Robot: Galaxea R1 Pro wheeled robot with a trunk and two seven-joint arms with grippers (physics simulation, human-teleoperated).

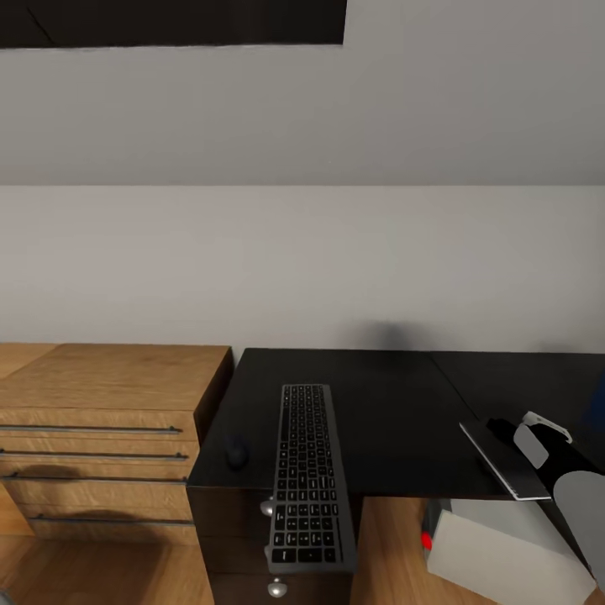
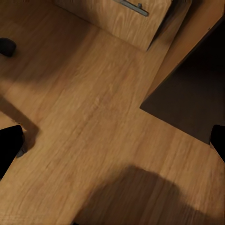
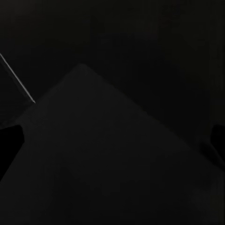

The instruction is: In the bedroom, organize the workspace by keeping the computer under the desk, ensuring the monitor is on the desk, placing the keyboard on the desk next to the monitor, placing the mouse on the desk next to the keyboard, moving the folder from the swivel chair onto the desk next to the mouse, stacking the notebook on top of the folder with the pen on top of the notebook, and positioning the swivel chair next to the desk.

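**Keyboard and mouse on the desk, notebook arriving, most of the job still open**

The black desk (image 1: 395, 412) carries the keyboard (image 1: 306, 470) lengthwise, its near end hanging over the front edge above the drawer knobs. The pale computer (image 1: 504, 550) stands on the floor under the desk's right part. The grey notebook (image 1: 502, 460) lies at the front edge on the right, with the right gripper (image 1: 525, 437) at it; whether its fingers are closed on it I cannot tell. The mouse (image 1: 237, 455) sits near the left front corner, beside the keyboard. The left gripper (image 2: 112, 140) hangs over bare floor with its fingers spread, holding nothing. Monitor, folder, pen and chair are, I judge, still to do.
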